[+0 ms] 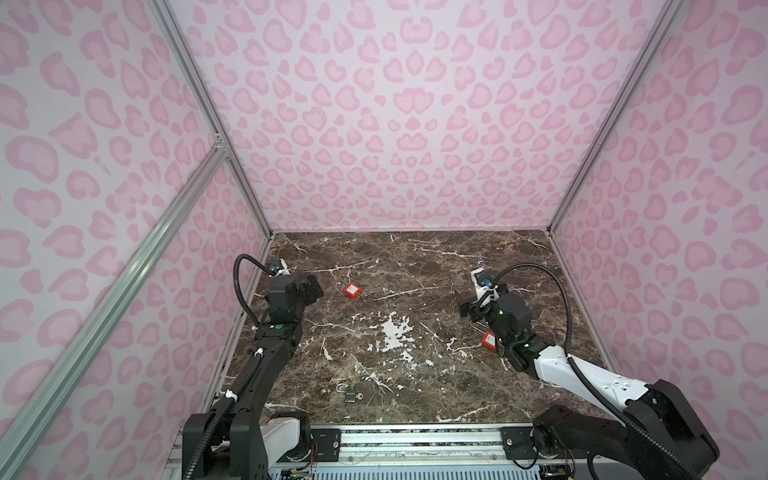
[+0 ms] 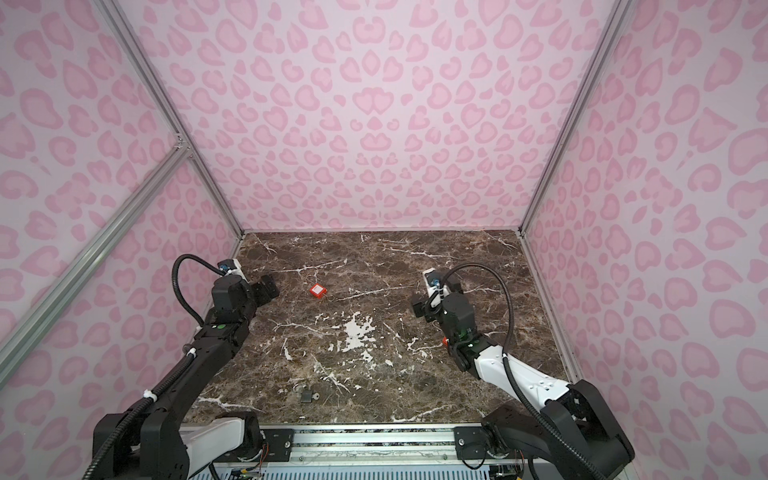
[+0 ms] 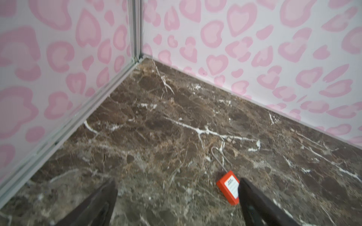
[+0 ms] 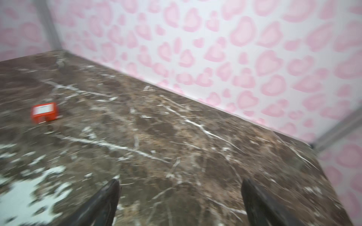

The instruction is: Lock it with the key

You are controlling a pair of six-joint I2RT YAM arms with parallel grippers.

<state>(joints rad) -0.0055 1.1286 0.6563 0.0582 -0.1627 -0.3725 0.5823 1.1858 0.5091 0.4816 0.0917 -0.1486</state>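
- We find both arms over the brown marble worktop (image 1: 415,266), one at each side, with nothing in either grasp.
- The left fingers (image 1: 312,286) stand wide apart and empty. They are near the left wall, towards the back.
- The right fingers (image 1: 463,306) are likewise spread wide and empty. The right wrist view shows only bare worktop between them.
- A far red padlock (image 1: 352,290) lies flat near the left fingers, towards the middle. Its long thin shackle (image 3: 217,156) points towards the back wall.
- In the left wrist view this padlock's body sits just beside one finger, within the gap as seen. Both top views show it apart from the fingers.
- A thin ring (image 1: 368,297) lies by its body; we cannot tell what it carries.
- A near red padlock (image 1: 488,341) lies on the right, partly hidden under the right arm.
- A dark padlock (image 1: 350,396) lies flat near the front edge, left of centre, well apart from both arms.
- A small pale piece at its side appears to be the key (image 1: 360,397). It is too small for us to tell whether it is inserted.
- We cannot tell whether any shackle is latched.
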